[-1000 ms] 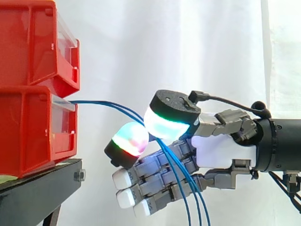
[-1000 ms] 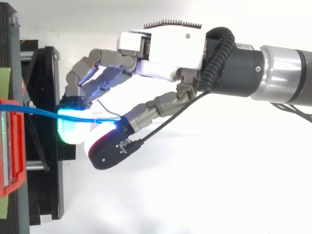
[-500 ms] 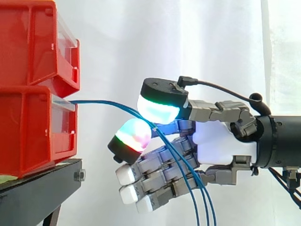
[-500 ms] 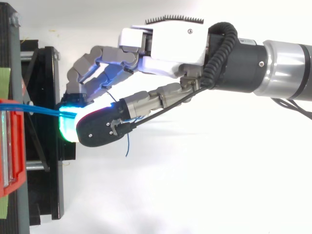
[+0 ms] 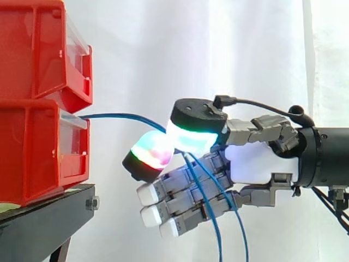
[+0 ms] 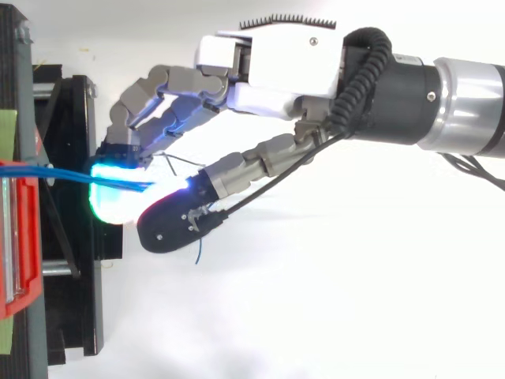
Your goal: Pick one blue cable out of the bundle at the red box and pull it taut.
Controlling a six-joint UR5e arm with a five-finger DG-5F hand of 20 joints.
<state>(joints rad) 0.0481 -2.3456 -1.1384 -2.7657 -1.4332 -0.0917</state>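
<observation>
Cable (image 5: 114, 115) between pads (image 5: 154, 153) of hand (image 5: 256, 164)

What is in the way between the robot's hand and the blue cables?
Nothing that I can see. The hand has its glowing pads pinched on the blue cables, a little way out from the lower red bin they come from.

thin blue cables (image 5: 117, 115) leaving the front of the lower red box (image 5: 38, 158), arching gently away from it, then hanging down as separate slack strands
</observation>
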